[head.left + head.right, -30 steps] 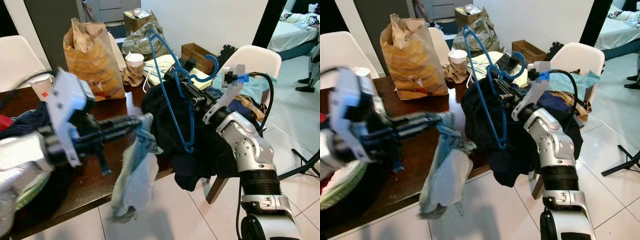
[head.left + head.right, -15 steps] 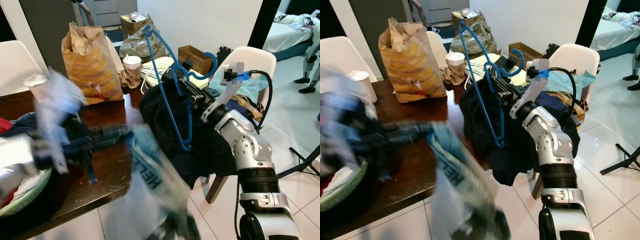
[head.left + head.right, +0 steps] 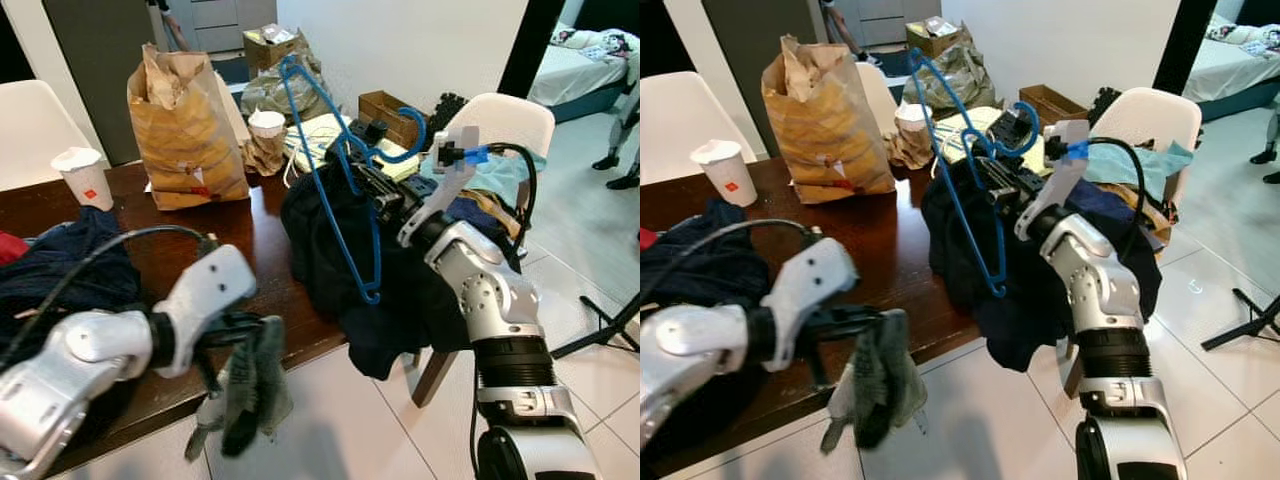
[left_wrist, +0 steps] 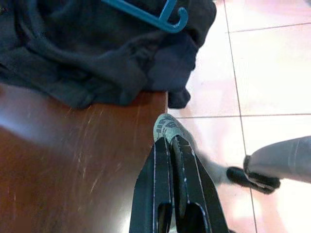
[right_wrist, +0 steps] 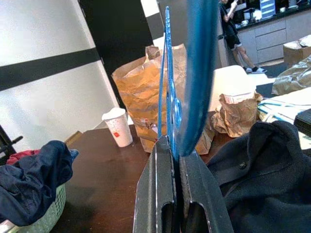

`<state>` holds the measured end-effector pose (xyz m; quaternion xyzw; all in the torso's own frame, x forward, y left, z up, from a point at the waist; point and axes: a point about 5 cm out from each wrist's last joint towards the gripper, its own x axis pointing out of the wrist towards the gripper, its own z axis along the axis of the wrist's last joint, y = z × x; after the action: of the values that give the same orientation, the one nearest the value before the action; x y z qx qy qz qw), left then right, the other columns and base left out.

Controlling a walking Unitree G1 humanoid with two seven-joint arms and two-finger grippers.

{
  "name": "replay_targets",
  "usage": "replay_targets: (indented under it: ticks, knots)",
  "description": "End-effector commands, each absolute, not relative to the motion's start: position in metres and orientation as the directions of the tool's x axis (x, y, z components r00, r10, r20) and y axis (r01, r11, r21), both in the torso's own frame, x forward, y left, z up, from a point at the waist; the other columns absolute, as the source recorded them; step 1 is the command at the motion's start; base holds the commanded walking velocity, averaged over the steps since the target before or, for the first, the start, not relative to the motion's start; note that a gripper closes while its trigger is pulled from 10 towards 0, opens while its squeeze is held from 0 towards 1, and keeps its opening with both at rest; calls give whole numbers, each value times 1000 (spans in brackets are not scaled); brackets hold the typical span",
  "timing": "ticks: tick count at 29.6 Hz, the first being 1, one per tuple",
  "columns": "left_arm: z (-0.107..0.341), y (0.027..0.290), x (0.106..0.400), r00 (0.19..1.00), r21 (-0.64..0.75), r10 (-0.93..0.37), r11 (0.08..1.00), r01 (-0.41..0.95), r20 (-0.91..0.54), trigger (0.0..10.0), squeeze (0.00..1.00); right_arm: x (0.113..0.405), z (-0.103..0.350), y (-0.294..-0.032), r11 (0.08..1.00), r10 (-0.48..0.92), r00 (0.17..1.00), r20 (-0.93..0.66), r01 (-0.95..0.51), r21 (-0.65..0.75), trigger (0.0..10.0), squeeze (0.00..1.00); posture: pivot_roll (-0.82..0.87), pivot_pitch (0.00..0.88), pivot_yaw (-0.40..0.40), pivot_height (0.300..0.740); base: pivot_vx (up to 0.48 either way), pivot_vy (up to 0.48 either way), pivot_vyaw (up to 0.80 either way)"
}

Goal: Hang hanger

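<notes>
- The right gripper (image 3: 368, 182) is raised over the far edge of the table, its two black fingers (image 5: 163, 194) pressed tight on a blue hanger (image 3: 340, 170), which stands upright in the grip with its hook curling out to the robot's right.
- Just below that grip, a dark garment (image 3: 340, 260) lies heaped on the table corner and spills over the edge toward the tiled floor (image 3: 590, 270).
- The left gripper (image 3: 865, 322) is held low at the near edge of the table (image 3: 250, 240), fingers (image 4: 170, 170) closed narrowly on a grey rag (image 3: 250, 390) that dangles limp over the tiles.
- On the dark wooden table behind the arms stand a crumpled brown paper bag (image 3: 185, 125) and, well to the robot's left of it, a white paper cup (image 3: 82, 175).
- A pile of dark blue clothes (image 3: 60, 270) rests at the table's left end, near the left arm.
- A white chair (image 3: 500, 125) draped with clothing stands beyond the right arm.
- In the right wrist view a person (image 5: 232, 29) stands in the background.
</notes>
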<state>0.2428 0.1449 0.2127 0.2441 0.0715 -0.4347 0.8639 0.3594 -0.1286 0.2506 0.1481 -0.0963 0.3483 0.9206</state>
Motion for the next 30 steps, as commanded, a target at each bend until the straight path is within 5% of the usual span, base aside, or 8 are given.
replay_targets:
  ticks: [1,30]
  knots:
    - [213,139,240,597,375,-732,479,793,-327,10000,0,357,250,-128,703,619,729,291,-680,209,10000,0,-29,24,17,740,0,0,0]
    - [184,112,254,625,316,-725,544,777,-288,10000,0,355,235,-133,727,627,745,230,-665,172,10000,0,-31,36,26,740,-284,0,0]
